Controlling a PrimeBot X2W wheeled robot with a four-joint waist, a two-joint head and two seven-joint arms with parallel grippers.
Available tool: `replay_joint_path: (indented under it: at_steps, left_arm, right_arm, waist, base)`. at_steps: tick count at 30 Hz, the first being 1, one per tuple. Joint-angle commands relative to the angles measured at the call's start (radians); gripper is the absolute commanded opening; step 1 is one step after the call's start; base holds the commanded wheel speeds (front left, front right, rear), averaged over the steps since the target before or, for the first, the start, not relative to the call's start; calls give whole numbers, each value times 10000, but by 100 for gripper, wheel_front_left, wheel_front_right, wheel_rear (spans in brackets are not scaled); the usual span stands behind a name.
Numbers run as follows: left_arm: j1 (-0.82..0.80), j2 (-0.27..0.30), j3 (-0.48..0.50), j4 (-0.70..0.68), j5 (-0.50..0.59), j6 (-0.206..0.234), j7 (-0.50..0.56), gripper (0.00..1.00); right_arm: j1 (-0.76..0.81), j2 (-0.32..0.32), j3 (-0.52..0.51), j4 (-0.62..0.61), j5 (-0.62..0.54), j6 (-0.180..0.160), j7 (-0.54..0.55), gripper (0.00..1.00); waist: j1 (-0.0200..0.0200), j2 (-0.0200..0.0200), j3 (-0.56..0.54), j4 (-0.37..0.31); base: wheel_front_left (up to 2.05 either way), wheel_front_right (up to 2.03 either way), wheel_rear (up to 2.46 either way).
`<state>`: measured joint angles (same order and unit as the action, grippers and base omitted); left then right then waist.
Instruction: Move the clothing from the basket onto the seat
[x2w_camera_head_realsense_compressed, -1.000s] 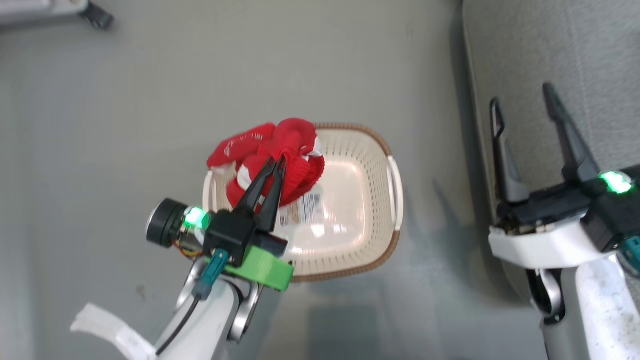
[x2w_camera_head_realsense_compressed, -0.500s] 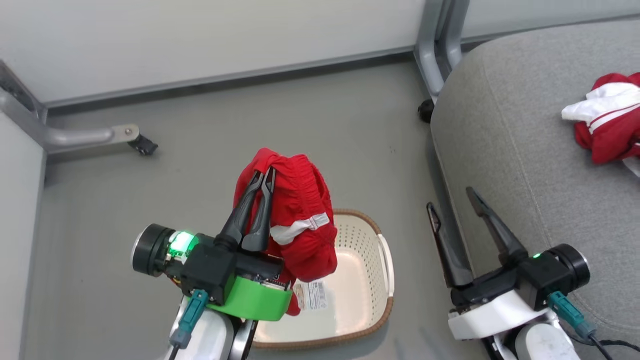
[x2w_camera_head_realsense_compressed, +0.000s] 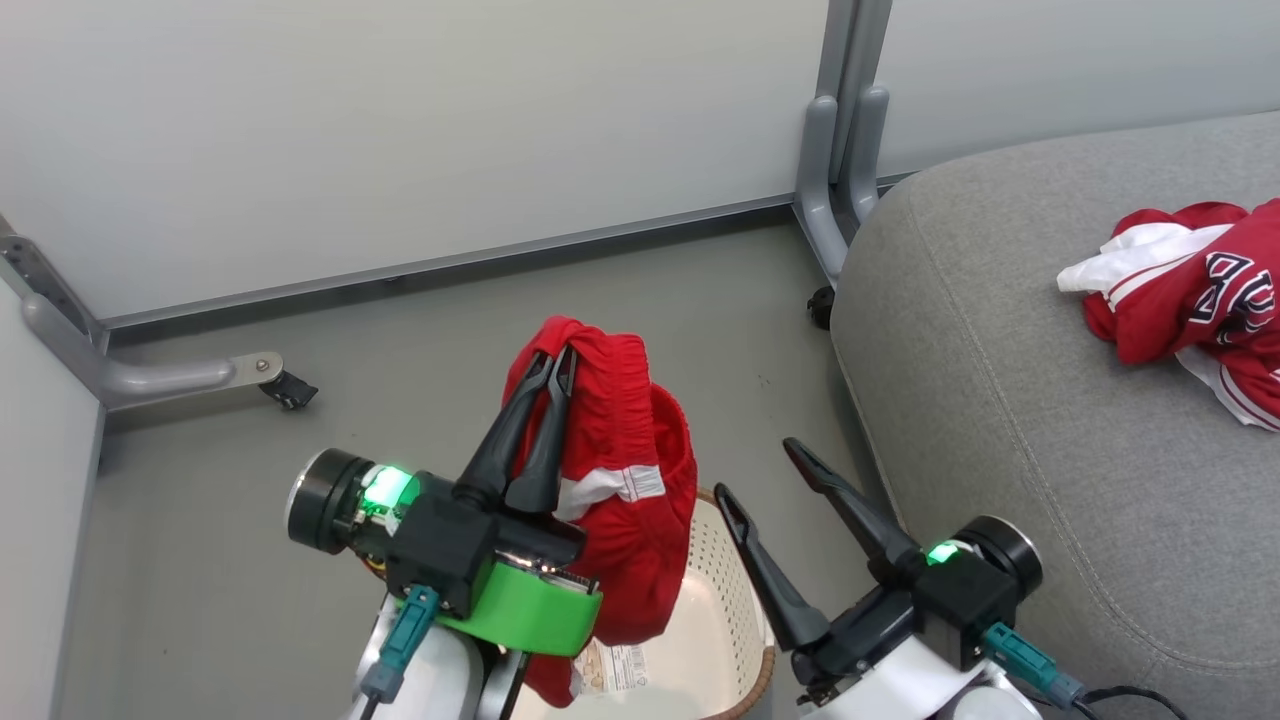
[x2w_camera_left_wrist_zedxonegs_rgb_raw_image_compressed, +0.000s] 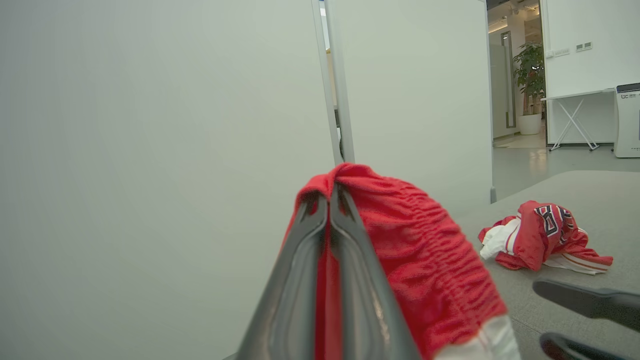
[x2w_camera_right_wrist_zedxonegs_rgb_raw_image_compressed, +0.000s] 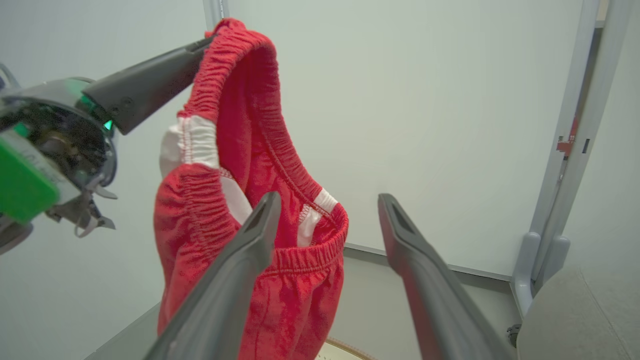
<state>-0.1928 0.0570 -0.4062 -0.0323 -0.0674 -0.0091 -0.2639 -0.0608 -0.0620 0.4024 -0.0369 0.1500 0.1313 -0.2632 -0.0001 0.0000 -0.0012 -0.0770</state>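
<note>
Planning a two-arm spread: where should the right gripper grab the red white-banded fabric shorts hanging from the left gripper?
Probably the lower loop of the gathered elastic waistband, approached from the robot's right. The red white-banded shorts hang from the shut left gripper with that loop gaping toward the open right gripper.

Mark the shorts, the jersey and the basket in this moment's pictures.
shorts (x2w_camera_head_realsense_compressed: 625, 420), head view, on the red gathered fabric above the white band.
jersey (x2w_camera_head_realsense_compressed: 1160, 320), head view, on the red fabric left of the dark lettering.
basket (x2w_camera_head_realsense_compressed: 715, 590), head view, on its perforated inner wall.
</note>
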Motion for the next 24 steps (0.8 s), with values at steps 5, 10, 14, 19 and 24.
replay_joint_path:
  at_steps: [5, 10, 14, 19, 24]
  left_arm:
    - [-18, -41, -417, 267, -47, -245, -8, 0]
    - [-280, -64, -993, 345, -155, -356, -8, 0]
    - [-440, -68, -1603, 185, -369, -277, -8, 0]
    - [-656, -65, -2281, 39, -648, -182, -8, 0]
    - [-801, -65, -2646, -1, -837, -120, -8, 0]
  right_arm:
    - [-437, -346, 1059, -86, 432, -10, -24, 100]
    - [-734, -456, 1588, 278, 406, -10, -24, 100]
    - [-926, -408, 1810, 720, 440, -10, -24, 100]
    - [-1090, -339, 1878, 1475, 341, -11, -24, 100]
    - [-1191, -211, 1786, 2207, 339, -11, -24, 100]
  waist:
    - [1, 0, -37, 49]
    - [1, 0, 10, 108]
    - [1, 0, 34, 162]
    - [1, 0, 50, 229]
    - [1, 0, 48, 262]
  base:
    - [0, 0, 0]
    - [0, 0, 0]
    - [0, 0, 0]
    - [0, 0, 0]
    - [0, 0, 0]
